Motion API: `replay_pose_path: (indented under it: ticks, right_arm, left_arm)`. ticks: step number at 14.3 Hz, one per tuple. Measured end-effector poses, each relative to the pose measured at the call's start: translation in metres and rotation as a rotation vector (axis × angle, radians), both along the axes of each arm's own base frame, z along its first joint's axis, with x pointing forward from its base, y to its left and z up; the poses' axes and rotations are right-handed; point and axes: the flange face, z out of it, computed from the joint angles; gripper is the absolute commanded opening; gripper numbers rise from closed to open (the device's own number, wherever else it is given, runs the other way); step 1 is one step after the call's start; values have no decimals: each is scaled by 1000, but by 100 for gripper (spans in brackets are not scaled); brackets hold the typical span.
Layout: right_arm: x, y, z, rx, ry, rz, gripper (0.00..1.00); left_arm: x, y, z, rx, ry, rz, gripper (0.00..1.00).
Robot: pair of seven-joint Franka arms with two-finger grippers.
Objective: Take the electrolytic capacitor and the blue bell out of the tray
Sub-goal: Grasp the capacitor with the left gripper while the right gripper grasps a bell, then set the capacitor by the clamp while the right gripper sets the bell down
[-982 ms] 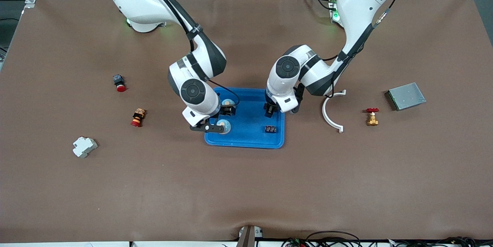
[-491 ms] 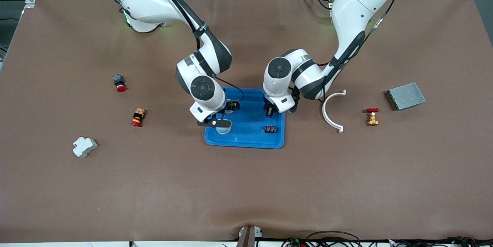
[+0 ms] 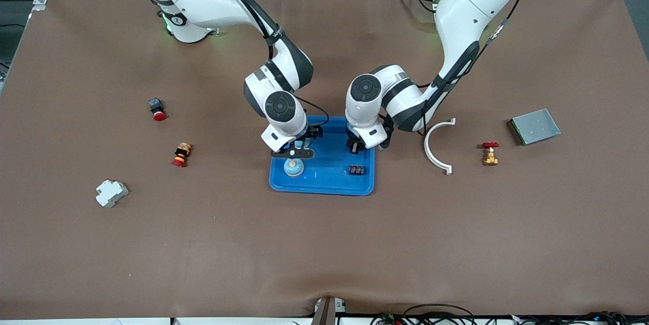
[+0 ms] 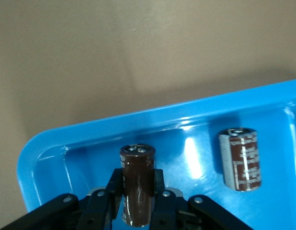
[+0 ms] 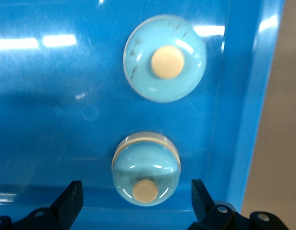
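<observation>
Electrolytic capacitor (image 4: pixel 137 184) sits clamped in the left claw (image 4: pixel 137 211) inside the tray (image 4: pixel 196 124); the right claw (image 5: pixel 133 201) straddles a blue bell (image 5: pixel 146 170), fingers apart.

High front camera; both wrist cameras share the tray (image 3: pixel 324 187).

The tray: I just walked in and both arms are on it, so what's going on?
Both arms are working in the blue tray. The left tool has shut on a dark capacitor lying on its side; a second capacitor lies beside it. The right tool is open over two pale blue bells, its fingers either side of one bell. Nothing has left the tray yet.
</observation>
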Motion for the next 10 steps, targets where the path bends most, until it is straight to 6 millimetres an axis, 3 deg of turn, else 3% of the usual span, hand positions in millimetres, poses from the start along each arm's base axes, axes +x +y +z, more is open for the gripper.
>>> replay_pose_path:
  ticks: [2, 6, 8, 10]
  right_arm:
    - [-3, 0, -5, -4, 2, 0, 100]
    - [-1, -3, -19, -2, -8, -8, 100]
    - [1, -6, -23, -5, -10, -14, 100]
    - [3, -8, -24, -6, -13, -18, 100]
  left_arm:
    - [7, 1, 16, 11, -22, 2, 0]
    - [28, 23, 83, 78, -81, 27, 0]
    - [44, 54, 112, 105, -60, 48, 0]
    - [60, 95, 129, 112, 17, 29, 0]
